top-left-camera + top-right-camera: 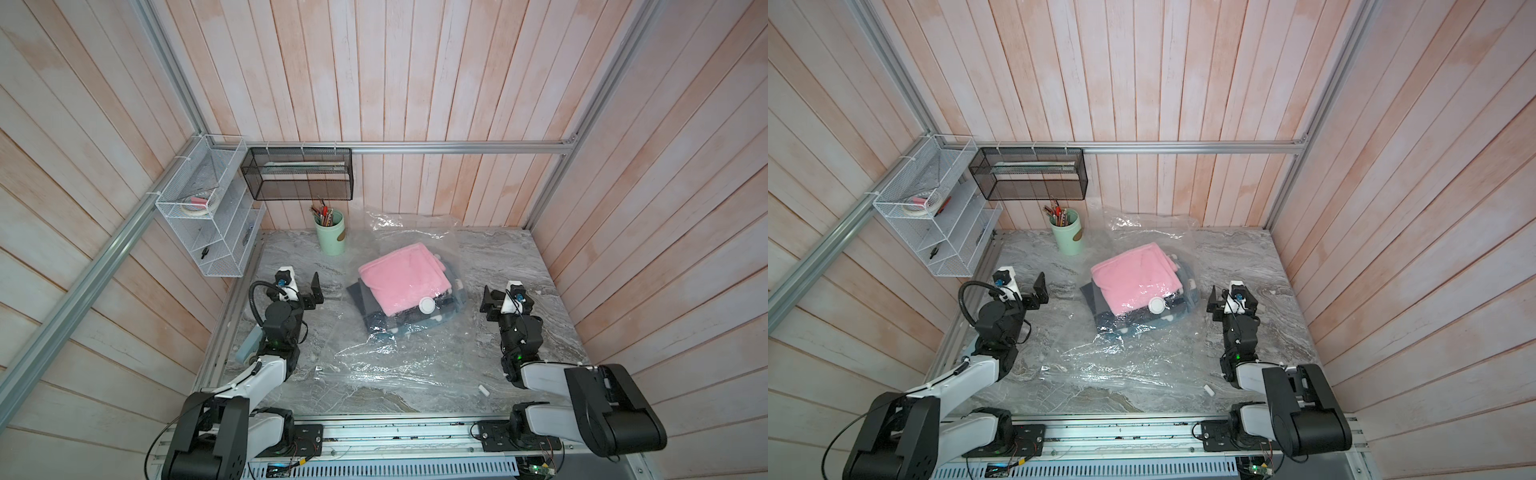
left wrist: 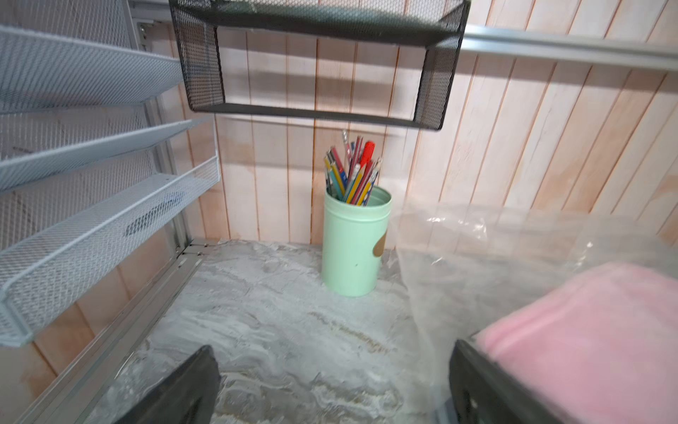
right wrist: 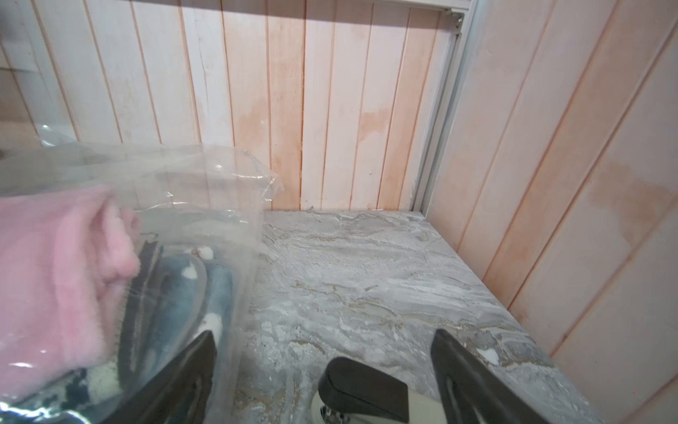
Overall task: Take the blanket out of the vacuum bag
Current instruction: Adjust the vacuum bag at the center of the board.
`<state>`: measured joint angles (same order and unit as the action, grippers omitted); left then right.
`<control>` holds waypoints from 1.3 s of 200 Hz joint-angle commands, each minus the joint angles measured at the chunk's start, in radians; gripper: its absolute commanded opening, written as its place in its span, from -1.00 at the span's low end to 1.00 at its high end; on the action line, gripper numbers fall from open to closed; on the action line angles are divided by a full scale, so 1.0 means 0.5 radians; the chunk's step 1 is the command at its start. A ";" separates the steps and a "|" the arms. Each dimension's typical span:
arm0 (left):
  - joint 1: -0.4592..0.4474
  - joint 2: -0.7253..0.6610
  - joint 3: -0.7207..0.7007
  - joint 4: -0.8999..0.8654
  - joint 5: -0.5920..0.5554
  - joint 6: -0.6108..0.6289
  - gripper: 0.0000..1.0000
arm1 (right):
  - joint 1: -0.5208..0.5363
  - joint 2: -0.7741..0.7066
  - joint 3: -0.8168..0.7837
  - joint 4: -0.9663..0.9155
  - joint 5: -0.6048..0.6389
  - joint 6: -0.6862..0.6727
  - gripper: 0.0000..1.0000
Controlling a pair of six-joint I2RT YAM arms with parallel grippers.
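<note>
My left end effector [image 2: 332, 347] and right end effector [image 3: 324, 333] are spread wide and empty. They flank the crinkly clear plastic vacuum bag [image 1: 395, 361] on the grey marbled table [image 1: 503, 257], ready for either side. The fluffy pink folded blanket [image 1: 399, 282] is still inside.

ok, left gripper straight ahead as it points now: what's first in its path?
Probably the mint-green pencil cup, about centred ahead of the left gripper; only bare table between. Depth is hard to judge.
</note>
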<state>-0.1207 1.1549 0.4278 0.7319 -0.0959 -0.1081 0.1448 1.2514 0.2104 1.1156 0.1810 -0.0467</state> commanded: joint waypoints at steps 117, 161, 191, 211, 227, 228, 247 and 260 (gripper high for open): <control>-0.019 0.990 0.704 -0.489 1.197 -0.798 1.00 | 0.041 0.366 0.757 -1.001 -0.819 0.787 0.74; -0.040 1.206 0.799 -0.408 1.203 -0.803 1.00 | 0.043 0.501 0.700 -0.880 -0.881 0.876 0.72; -0.087 1.340 0.898 -0.369 1.218 -0.820 1.00 | 0.044 0.597 0.676 -0.765 -0.974 0.944 0.71; -0.134 1.412 0.961 -0.362 1.226 -0.834 0.99 | 0.046 0.669 0.689 -0.717 -1.049 0.969 0.69; -0.185 1.449 0.998 -0.374 1.215 -0.825 0.99 | 0.047 0.722 0.699 -0.668 -1.115 0.996 0.67; -0.190 1.450 0.999 -0.377 1.216 -0.823 0.99 | 0.047 0.725 0.699 -0.666 -1.117 0.997 0.67; -0.238 1.483 1.035 -0.436 1.182 -0.817 0.94 | 0.052 0.793 0.711 -0.622 -1.183 1.036 0.59; -0.264 1.500 1.031 -0.415 1.188 -0.832 0.86 | 0.056 0.831 0.721 -0.604 -1.222 1.052 0.50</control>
<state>-0.2256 1.8820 0.9195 0.5148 0.4927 -0.5186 0.1631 1.6295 0.5579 0.7582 -0.3584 0.4473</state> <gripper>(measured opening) 0.960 0.787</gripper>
